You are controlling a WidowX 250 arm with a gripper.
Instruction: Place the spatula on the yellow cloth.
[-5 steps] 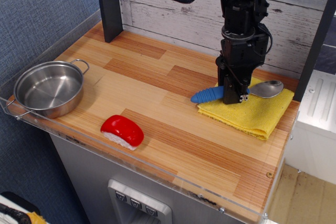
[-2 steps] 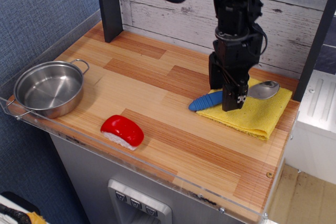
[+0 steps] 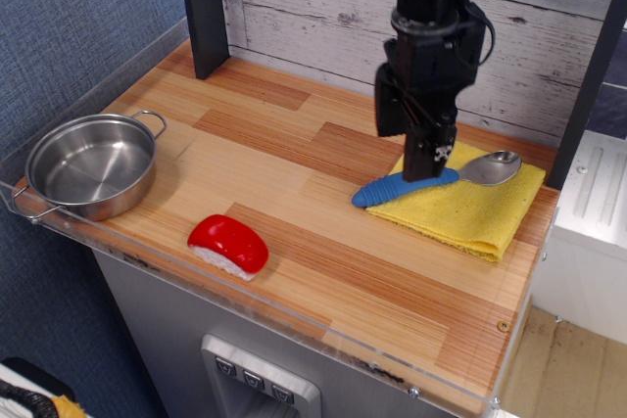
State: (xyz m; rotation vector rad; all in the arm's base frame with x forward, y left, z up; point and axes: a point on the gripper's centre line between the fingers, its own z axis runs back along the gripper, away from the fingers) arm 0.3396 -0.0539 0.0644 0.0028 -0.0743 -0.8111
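Observation:
The spatula [image 3: 407,186] lies across the yellow cloth [image 3: 468,205] at the right of the table. Its shiny metal bowl [image 3: 493,167] rests on the cloth's far side, and the tip of its ribbed blue handle sticks out over the wood to the left. My gripper [image 3: 411,149] hangs open just above the handle, its dark fingers [image 3: 424,156] apart and clear of the spatula.
A steel pot [image 3: 90,164] stands at the table's left edge. A red-and-white sushi-shaped toy [image 3: 228,245] lies near the front. A dark post [image 3: 204,9] stands at the back left, before a white plank wall.
My gripper has opened, let go of the spatula handle and risen up and slightly left. The spatula stays lying on the cloth.

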